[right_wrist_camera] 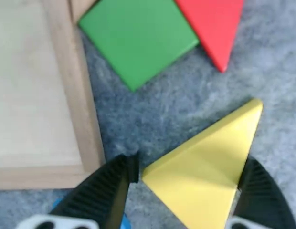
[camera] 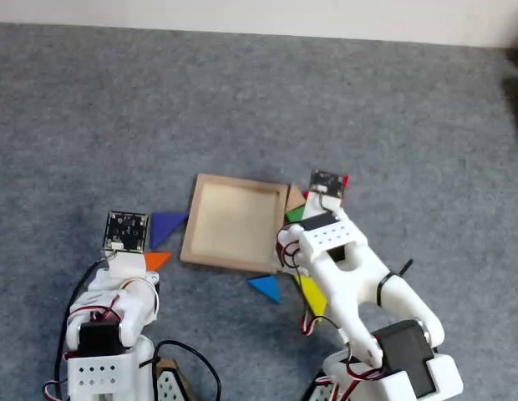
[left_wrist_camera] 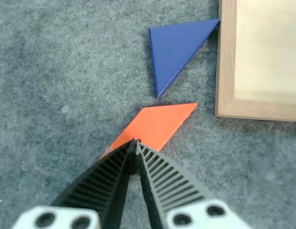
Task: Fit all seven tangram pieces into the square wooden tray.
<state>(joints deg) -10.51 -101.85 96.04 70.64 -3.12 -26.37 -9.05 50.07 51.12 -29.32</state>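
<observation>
Left wrist view: your left gripper has its jaws pinched fully together, tips right over the orange piece near the tray corner. Your right gripper is spread wide, with the yellow triangle between its jaws just beside the tray's rim.

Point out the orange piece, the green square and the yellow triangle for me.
orange piece (left_wrist_camera: 157, 125), left wrist view, middle of its top face.
green square (right_wrist_camera: 138, 36), right wrist view, centre of its top face.
yellow triangle (right_wrist_camera: 205, 160), right wrist view, middle of its top face.
</observation>
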